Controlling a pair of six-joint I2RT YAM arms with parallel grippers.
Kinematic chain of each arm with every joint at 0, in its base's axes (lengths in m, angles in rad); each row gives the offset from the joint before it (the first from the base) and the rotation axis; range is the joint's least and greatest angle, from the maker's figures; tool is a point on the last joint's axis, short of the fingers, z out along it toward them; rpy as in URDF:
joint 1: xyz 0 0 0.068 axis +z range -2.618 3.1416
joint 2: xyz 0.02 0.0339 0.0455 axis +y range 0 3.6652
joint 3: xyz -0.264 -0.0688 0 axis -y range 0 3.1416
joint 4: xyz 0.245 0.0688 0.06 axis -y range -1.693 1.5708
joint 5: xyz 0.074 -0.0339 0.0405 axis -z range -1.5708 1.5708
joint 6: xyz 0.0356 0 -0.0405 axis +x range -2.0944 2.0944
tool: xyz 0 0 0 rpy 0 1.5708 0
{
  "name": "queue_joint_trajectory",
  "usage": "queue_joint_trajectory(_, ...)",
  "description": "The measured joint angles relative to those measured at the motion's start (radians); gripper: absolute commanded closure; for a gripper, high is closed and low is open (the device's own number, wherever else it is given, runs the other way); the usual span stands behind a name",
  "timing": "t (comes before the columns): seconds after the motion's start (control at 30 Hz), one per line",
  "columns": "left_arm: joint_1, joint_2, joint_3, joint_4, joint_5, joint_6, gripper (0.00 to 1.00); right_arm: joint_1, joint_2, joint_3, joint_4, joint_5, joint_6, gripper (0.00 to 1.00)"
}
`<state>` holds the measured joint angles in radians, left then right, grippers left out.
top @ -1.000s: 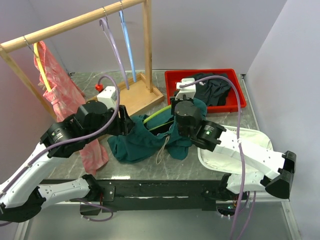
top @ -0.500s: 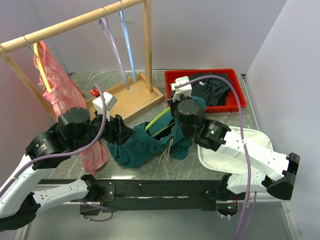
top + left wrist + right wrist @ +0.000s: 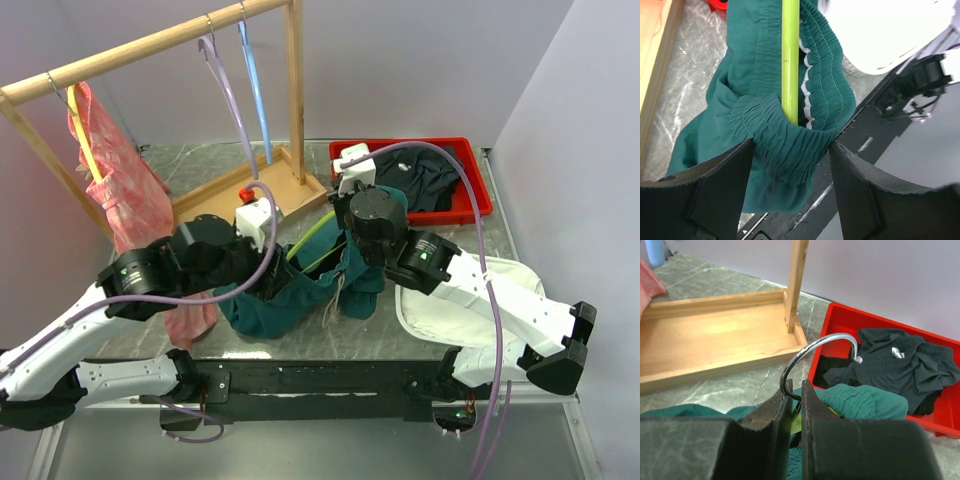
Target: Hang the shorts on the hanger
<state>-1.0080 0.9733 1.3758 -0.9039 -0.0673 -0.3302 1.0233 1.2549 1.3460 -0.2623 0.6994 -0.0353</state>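
The dark teal shorts (image 3: 300,295) hang bunched from the held hanger above the table's front middle. Their elastic waistband (image 3: 825,75) is threaded over one arm of the lime-green hanger (image 3: 790,60). My left gripper (image 3: 792,165) is closing on the gathered waistband, which touches both fingers; in the top view it (image 3: 262,278) sits at the shorts' left end. My right gripper (image 3: 796,405) is shut on the hanger's neck, just below the metal hook (image 3: 815,347), with teal fabric (image 3: 865,400) right behind it. In the top view it (image 3: 345,255) is over the shorts' far side, and the green hanger arm (image 3: 312,235) shows between the grippers.
A wooden rack with a tray base (image 3: 250,195) stands at the back left. It carries a pink garment (image 3: 120,190) on a yellow hanger, a lilac hanger (image 3: 228,95) and a blue hanger (image 3: 255,90). A red bin (image 3: 484,195) holds a black garment (image 3: 430,175). A white bag (image 3: 500,290) lies right.
My left arm has swung to the right and in over the shorts, bringing its open fingers around the waistband. My right gripper has shifted slightly to the left with the hanger.
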Motion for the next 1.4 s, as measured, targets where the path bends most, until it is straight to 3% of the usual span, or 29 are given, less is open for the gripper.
queue_joint_trajectory(0.07, -0.031, 0.01, -0.014, 0.006, -0.043, -0.001, 0.42, 0.001, 0.008, 0.012, -0.018, -0.002, 0.0, 1.0)
queue_joint_trajectory(0.17, -0.07, 0.009, -0.059, 0.034, -0.113, -0.006, 0.62, 0.002, 0.016, 0.026, -0.044, -0.009, 0.001, 1.0)
queue_joint_trajectory(0.3, -0.115, -0.011, -0.146, 0.106, -0.196, -0.019, 0.99, 0.006, 0.021, 0.028, -0.079, -0.013, 0.005, 1.0)
queue_joint_trajectory(0.43, -0.151, -0.026, -0.193, 0.152, -0.254, -0.027, 0.99, 0.005, 0.022, 0.028, -0.108, -0.016, 0.016, 1.0)
queue_joint_trajectory(0.5, -0.164, -0.039, -0.216, 0.176, -0.272, -0.031, 0.99, 0.005, 0.021, 0.028, -0.11, -0.017, 0.019, 0.95)
queue_joint_trajectory(0.63, -0.171, -0.075, -0.25, 0.206, -0.279, -0.035, 0.99, 0.006, 0.017, 0.027, -0.112, -0.036, 0.027, 0.65)
queue_joint_trajectory(0.67, -0.171, -0.082, -0.254, 0.207, -0.279, -0.039, 0.99, 0.006, 0.012, 0.025, -0.106, -0.048, 0.043, 0.53)
queue_joint_trajectory(0.8, -0.171, -0.104, -0.289, 0.215, -0.288, -0.064, 0.99, 0.015, -0.037, 0.019, -0.082, -0.093, 0.082, 0.36)
queue_joint_trajectory(1.0, -0.172, -0.143, -0.327, 0.207, -0.289, -0.111, 0.99, 0.001, -0.13, -0.035, -0.053, -0.129, 0.129, 0.35)
queue_joint_trajectory(1.2, -0.172, -0.217, -0.328, 0.187, -0.29, -0.159, 0.99, -0.207, -0.184, -0.15, -0.042, -0.307, 0.235, 0.36)
queue_joint_trajectory(1.4, -0.172, -0.236, -0.328, 0.145, -0.291, -0.19, 0.99, -0.232, -0.18, -0.196, -0.033, -0.442, 0.286, 0.35)
